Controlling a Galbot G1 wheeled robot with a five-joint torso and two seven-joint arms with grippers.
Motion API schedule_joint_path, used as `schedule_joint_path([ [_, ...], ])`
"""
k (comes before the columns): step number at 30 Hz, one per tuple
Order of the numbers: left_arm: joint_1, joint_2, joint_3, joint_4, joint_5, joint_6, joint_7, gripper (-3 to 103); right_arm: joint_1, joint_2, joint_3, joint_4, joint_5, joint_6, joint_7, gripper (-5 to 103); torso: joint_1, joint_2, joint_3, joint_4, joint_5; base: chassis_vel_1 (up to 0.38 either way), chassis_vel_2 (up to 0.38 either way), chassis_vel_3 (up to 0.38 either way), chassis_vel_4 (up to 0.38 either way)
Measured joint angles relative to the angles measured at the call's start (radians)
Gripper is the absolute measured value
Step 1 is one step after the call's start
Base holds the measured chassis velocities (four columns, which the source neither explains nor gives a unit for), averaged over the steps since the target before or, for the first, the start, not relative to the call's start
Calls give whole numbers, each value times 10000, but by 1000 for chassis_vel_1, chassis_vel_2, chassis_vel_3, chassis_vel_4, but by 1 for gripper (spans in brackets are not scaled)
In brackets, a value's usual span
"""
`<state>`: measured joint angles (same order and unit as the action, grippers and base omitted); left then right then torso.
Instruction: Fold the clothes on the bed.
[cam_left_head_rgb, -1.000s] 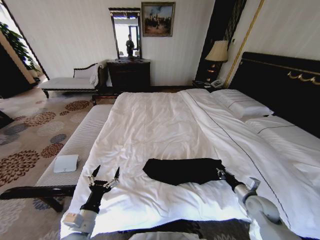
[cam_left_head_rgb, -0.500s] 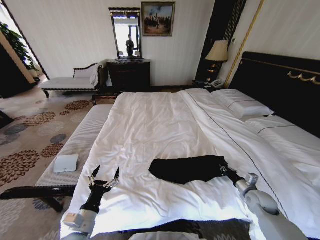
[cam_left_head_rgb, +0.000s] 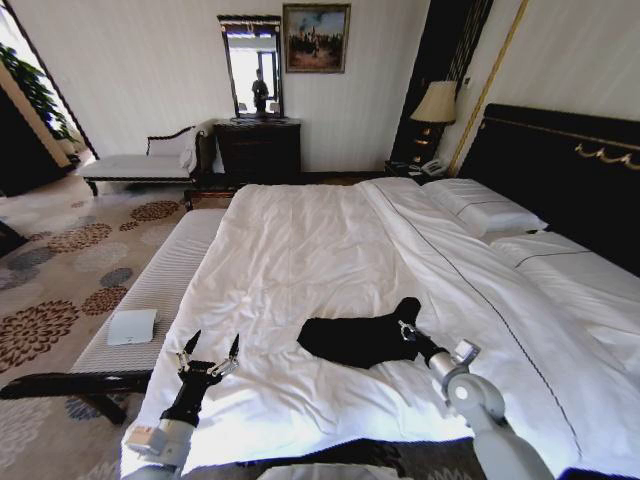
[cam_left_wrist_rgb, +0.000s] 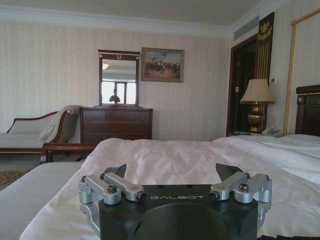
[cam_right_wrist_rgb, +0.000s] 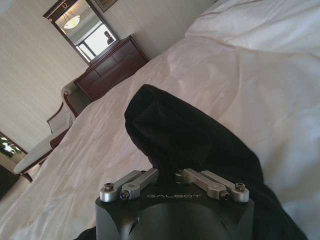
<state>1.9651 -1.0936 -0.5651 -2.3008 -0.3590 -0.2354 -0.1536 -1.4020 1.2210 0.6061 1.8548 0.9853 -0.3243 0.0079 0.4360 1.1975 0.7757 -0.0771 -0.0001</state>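
Black T-shirt (cam_left_head_rgb: 355, 340) bunched on the white duvet of the bed (cam_left_head_rgb: 300, 250), near the foot edge and right of centre. Right gripper (cam_left_head_rgb: 408, 331) clamped on a raised fold at the shirt's right end, fabric peaking above the rest; in the right wrist view, jaws drawn together with cloth (cam_right_wrist_rgb: 185, 145) pinched between. Left gripper (cam_left_head_rgb: 208, 362) parked near the foot edge, well apart from the shirt, fingers spread wide and holding nothing. Soft, light, limp fabric: likely to sag, drag and crumple rather than keep shape, so best taken at a hem or shoulder corner, pinched through few layers. Lettering hidden; which edge is held probably the right sleeve or side, hard to tell.
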Motion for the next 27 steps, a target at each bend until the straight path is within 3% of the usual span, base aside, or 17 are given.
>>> schedule_joint_path([
  [9,0,0,0,0,0,0,0,100,603,804,-1033,-277,-218,427,130,3,1,-1,0,1,0,0,0,0,0],
  [27,0,0,0,0,0,0,-1,100,1238,1504,-2594,-857,-1022,783,118,3,1,0,2,1,0,0,0,0,0],
])
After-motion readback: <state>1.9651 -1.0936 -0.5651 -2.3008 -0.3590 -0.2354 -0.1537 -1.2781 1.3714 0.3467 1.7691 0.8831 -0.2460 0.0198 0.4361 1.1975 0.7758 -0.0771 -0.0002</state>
